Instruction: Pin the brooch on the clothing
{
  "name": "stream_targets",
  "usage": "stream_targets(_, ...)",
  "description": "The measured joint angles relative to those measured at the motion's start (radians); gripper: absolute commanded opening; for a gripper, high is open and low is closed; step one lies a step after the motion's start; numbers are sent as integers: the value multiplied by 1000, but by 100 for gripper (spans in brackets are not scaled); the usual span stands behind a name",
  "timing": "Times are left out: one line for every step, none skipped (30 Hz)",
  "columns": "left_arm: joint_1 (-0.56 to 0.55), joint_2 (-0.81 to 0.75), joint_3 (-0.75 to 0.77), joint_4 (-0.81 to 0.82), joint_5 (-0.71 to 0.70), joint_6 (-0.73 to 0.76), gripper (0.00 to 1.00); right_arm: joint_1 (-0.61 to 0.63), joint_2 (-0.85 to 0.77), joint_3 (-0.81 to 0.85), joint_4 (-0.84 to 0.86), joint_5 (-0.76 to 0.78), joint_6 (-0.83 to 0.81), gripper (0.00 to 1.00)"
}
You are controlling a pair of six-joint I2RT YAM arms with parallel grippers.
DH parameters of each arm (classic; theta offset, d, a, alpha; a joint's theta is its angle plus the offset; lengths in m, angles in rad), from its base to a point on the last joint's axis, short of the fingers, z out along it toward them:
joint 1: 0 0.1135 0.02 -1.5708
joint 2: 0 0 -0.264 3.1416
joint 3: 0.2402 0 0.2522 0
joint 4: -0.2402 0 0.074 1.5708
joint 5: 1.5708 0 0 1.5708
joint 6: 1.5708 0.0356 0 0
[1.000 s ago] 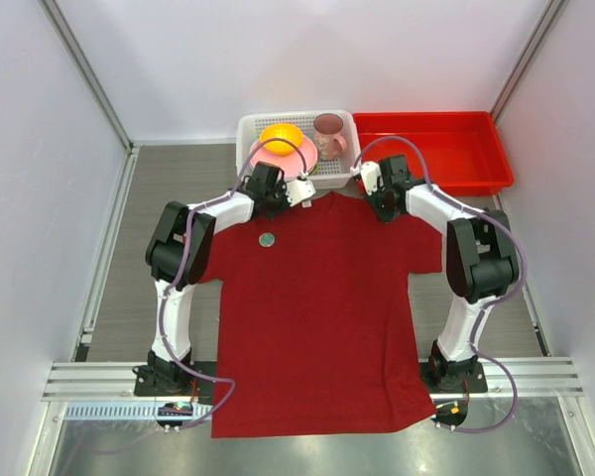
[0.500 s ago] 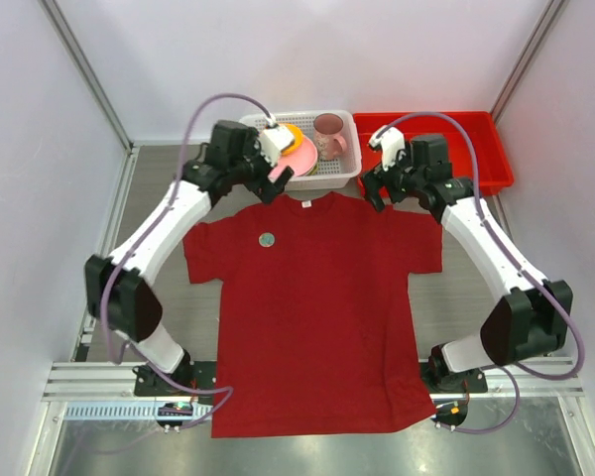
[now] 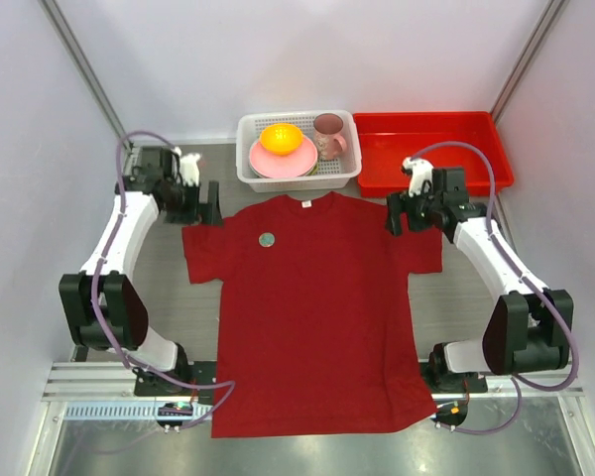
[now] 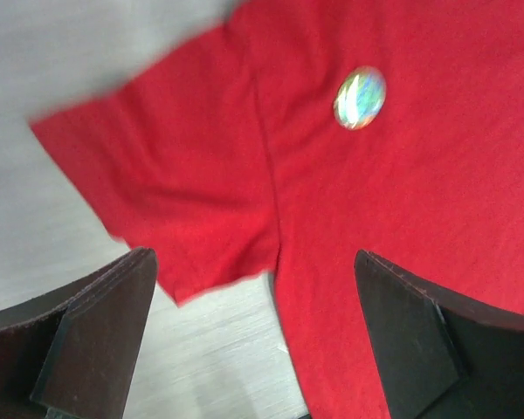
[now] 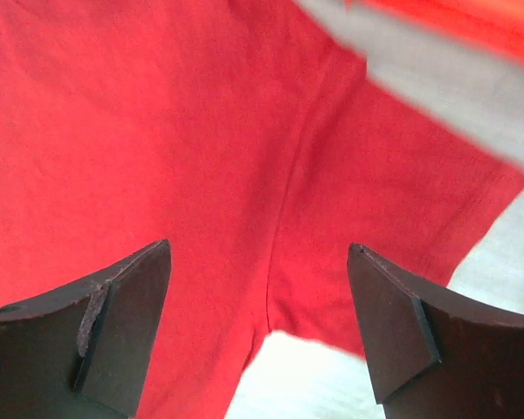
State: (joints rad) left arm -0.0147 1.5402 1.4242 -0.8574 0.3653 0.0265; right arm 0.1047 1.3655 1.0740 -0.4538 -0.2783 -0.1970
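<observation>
Both arms swinging outward, away from neckline. Left gripper (image 3: 208,203) and right gripper (image 3: 395,215) having just let go, jaws gaping wide, gripping nothing. T-shirt (image 3: 317,317) lying flat on worktop (image 3: 164,268), brooch (image 3: 267,239) sitting on its upper chest, left-arm side. Pinning seemingly done.

2 arms spread; L hand (image 3: 208,203), R hand (image 3: 394,216) jaws apart.

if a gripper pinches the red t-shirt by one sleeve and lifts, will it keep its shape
Probably not: the T-shirt lies flat like thin cloth, so it would likely droop and fold. The small flat brooch on its chest might slide off unless pinned.
</observation>
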Motion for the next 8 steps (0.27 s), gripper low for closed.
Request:
stream_targets(-1,-5,-51,-5,-16,-5,100,-17,-3,-39,-5,7,6,86)
stream_targets(-4,-16,-117,0,-38,-14,100,-27,-8,-72,-13,14,10,86)
stream_targets(-5,-33,-187,0,-64,-24,100,-33,-17,-103,-22,20,12,86)
stream_targets(-6,-48,-232,0,-81,-29,100,-35,-29,-130,-32,27,13,86)
stream_targets(-8,-68,-281,3,-99,-42,99,-35,-43,-150,-34,31,12,86)
stream_targets(-9,-95,-328,10,-121,-50,100,-35,-66,-175,-35,37,13,86)
stream_targets(-10,-111,-351,13,-134,-55,99,-35,-81,-187,-39,41,13,87)
stream_targets(-10,-130,-373,21,-147,-62,100,-35,-97,-195,-42,42,13,86)
